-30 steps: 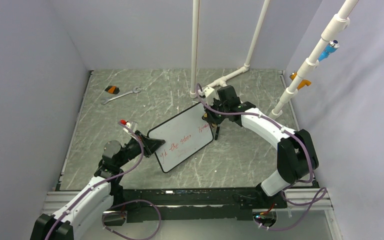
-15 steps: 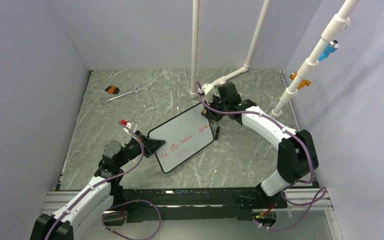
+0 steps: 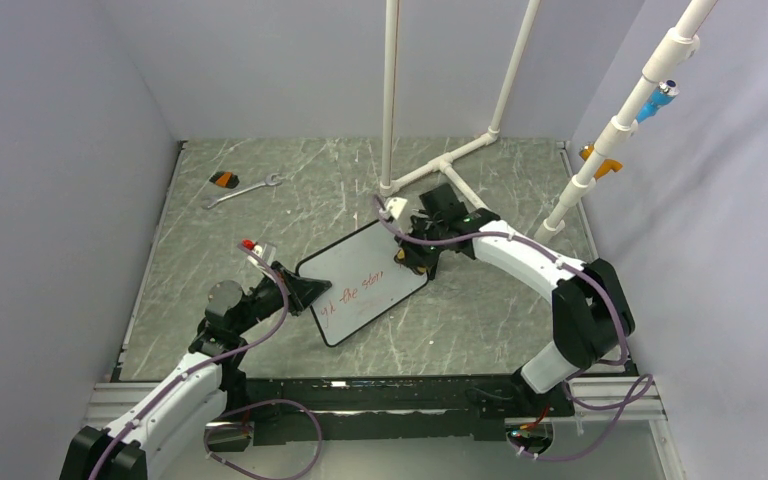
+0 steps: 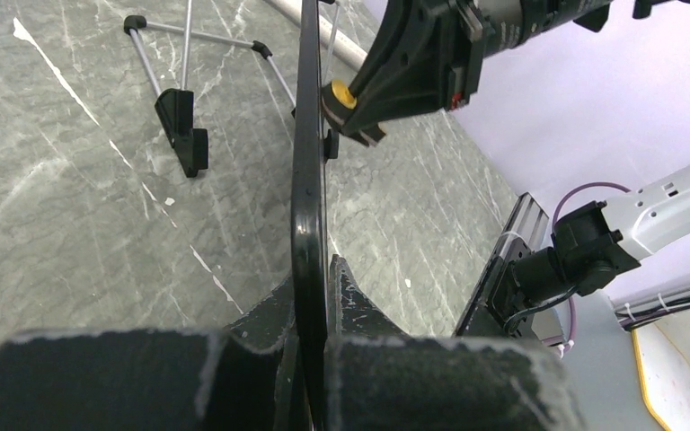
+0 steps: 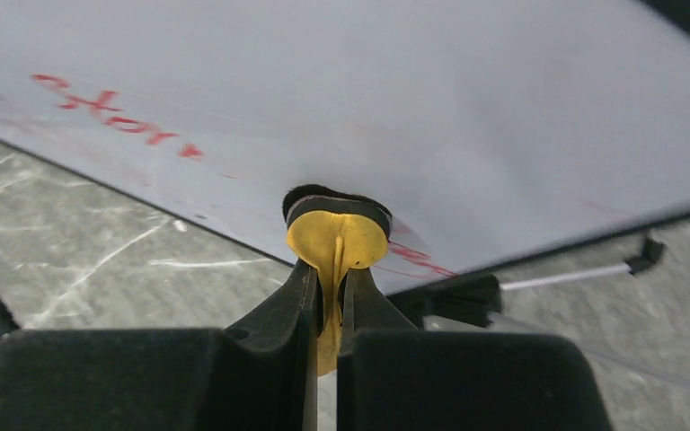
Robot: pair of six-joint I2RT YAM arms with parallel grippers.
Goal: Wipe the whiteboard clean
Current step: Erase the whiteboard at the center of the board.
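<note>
**Board braced at one end, eraser pressed to the other**

The whiteboard (image 3: 365, 280) stands propped at a tilt in the middle of the counter (image 3: 480, 320), resting on its black wire stand feet (image 4: 184, 126). The left tool (image 4: 311, 285) is clamped on the board's thin black frame at the near left corner, one finger on each face. That hold looks meant to brace the light board, so that pushing on its face neither tips it back nor slides it along the marble-patterned top.

The right tool (image 5: 328, 280) is closed on the tab of a small yellow eraser (image 5: 336, 235), with the dark felt side pressed flat against the writing surface close to the lower edge at the right end. Holding the eraser by its back keeps the fingers off the board and only the felt touching it.

Red handwriting (image 3: 355, 290) runs across the left and middle of the board. Around the eraser clear red handwriting still shows, and the rest of the right end looks clean. By that reading the job is partly done, and the wiping has to carry leftward toward the braced corner.

A wrench (image 3: 243, 190) lies well apart at the far left.
</note>
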